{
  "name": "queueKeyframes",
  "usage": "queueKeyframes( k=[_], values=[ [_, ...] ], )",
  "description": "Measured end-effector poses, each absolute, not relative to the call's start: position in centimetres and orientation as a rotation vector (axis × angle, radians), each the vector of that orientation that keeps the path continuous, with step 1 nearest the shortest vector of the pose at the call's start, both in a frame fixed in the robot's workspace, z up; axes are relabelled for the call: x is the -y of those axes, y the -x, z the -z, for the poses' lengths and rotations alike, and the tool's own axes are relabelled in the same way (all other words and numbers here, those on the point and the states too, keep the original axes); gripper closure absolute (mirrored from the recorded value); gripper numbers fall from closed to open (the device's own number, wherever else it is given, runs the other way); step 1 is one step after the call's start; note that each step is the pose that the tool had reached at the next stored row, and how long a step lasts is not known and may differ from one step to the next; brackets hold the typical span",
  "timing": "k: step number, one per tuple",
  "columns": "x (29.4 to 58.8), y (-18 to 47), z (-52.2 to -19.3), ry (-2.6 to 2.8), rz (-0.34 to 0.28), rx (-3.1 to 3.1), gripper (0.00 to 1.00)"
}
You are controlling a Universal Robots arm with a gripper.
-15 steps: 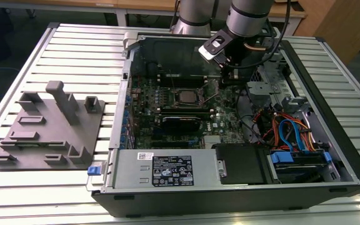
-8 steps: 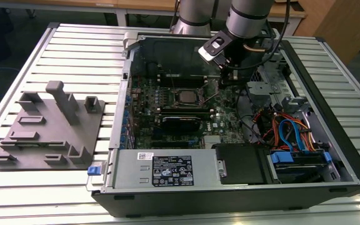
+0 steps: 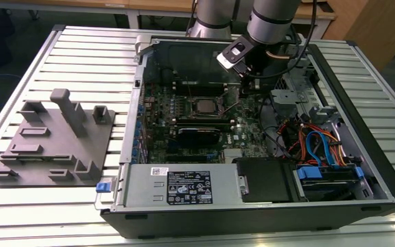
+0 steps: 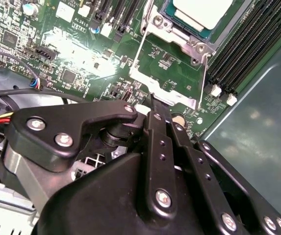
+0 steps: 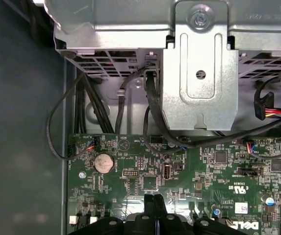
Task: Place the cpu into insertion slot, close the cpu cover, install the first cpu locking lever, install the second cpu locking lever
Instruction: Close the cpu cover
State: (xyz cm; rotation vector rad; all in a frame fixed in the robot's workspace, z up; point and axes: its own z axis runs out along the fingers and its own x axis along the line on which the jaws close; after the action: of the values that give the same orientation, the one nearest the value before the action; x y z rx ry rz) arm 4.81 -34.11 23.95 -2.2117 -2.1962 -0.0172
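- My claw (image 4: 152, 104) is closed, its tips pressed together with nothing between them, touching the free edge of the cover (image 4: 166, 94).
- The chip (image 4: 199, 11) sits in the socket (image 4: 175, 30). The cover looks raised, bare board showing through its window.
- In the exterior view, the chip lies at about 8 o'clock from the claw, near it, inside the computer case (image 3: 252, 221) on the table (image 3: 81, 46).
- I judge the cover's sides run from the claw straight toward the chip.

Slatted metal table (image 3: 81, 46), wooden desks (image 3: 158, 5), dark floor (image 3: 33, 20)
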Motion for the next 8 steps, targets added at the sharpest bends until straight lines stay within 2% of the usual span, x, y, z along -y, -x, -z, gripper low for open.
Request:
queueKeyframes(
  k=[8],
  values=[
    [34.11,-3.88,-23.94,2.21,0.02,2.195,0.9]
  ],
)
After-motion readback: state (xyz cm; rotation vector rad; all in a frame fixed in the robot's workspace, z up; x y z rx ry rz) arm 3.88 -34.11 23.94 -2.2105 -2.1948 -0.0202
